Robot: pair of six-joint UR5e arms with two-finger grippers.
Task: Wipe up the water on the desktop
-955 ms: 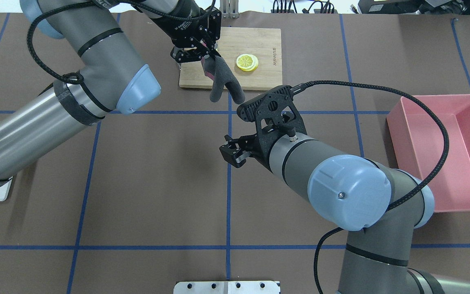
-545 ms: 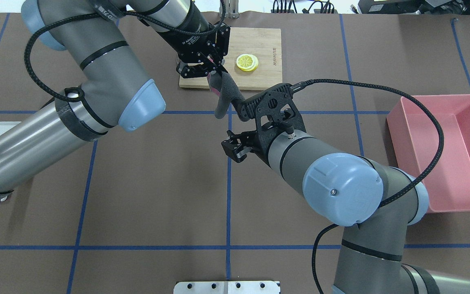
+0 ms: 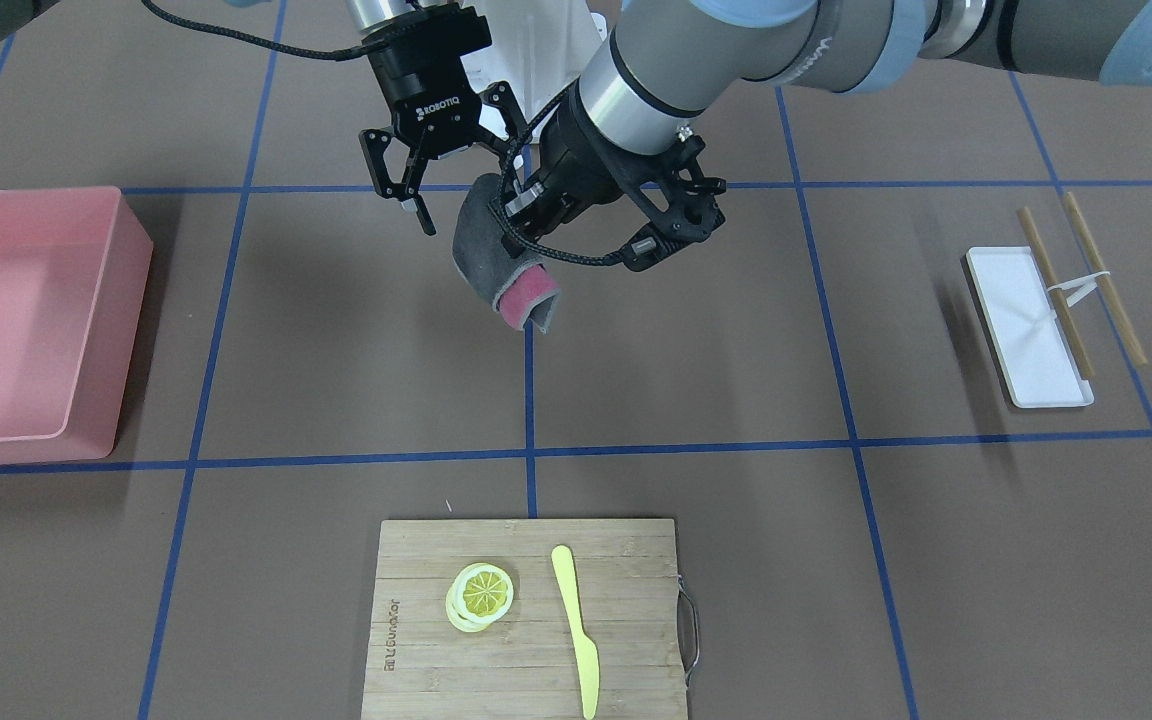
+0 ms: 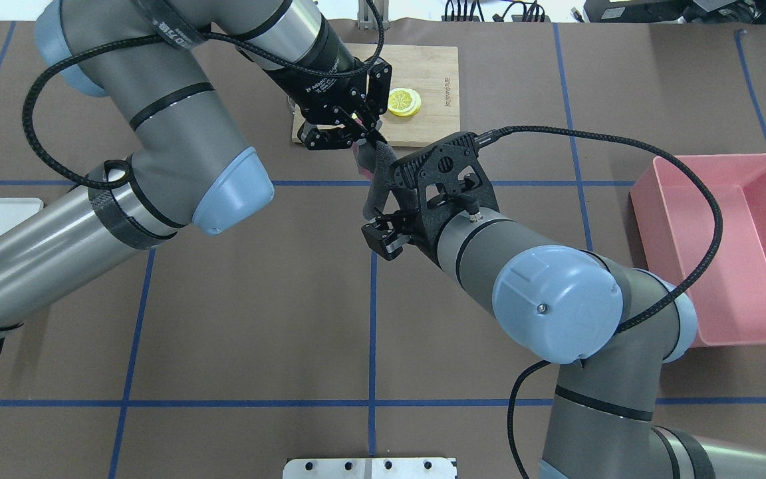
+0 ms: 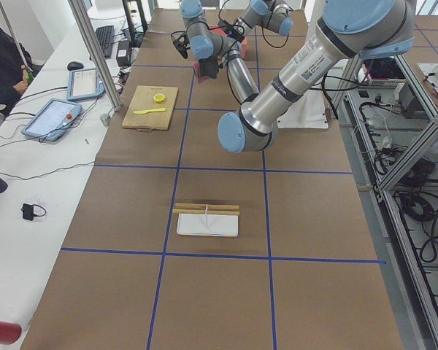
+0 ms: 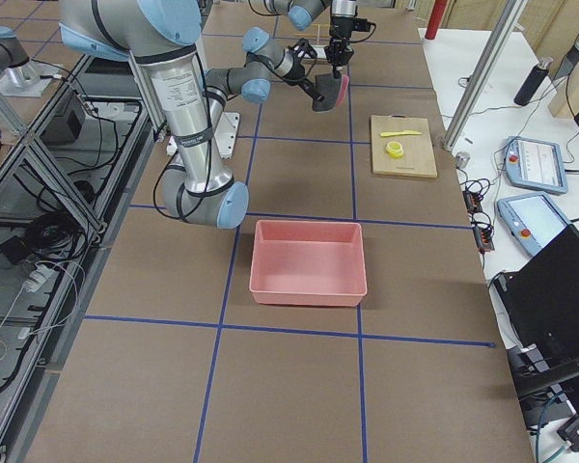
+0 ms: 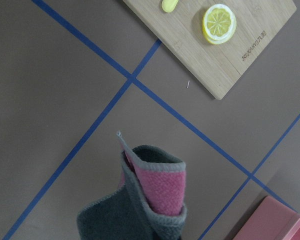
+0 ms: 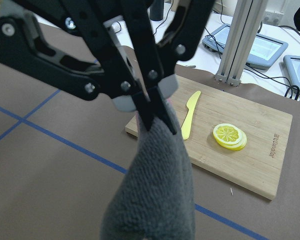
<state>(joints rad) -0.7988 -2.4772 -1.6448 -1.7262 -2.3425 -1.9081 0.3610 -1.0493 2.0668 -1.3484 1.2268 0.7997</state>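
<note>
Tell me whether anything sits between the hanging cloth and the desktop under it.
Nothing visible does. The cloth hangs from the shut jaws of the left gripper over bare desktop; the right gripper is beside it, not under.

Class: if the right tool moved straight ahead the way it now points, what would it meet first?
Probably the grey cloth hanging from the left tool: it fills the middle of the right wrist view, with the desktop behind. Depth is uncertain.

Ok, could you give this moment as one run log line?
left gripper: shut on cloth | cloth: hangs above desktop | right gripper: open, beside cloth | wiping: not begun
</note>
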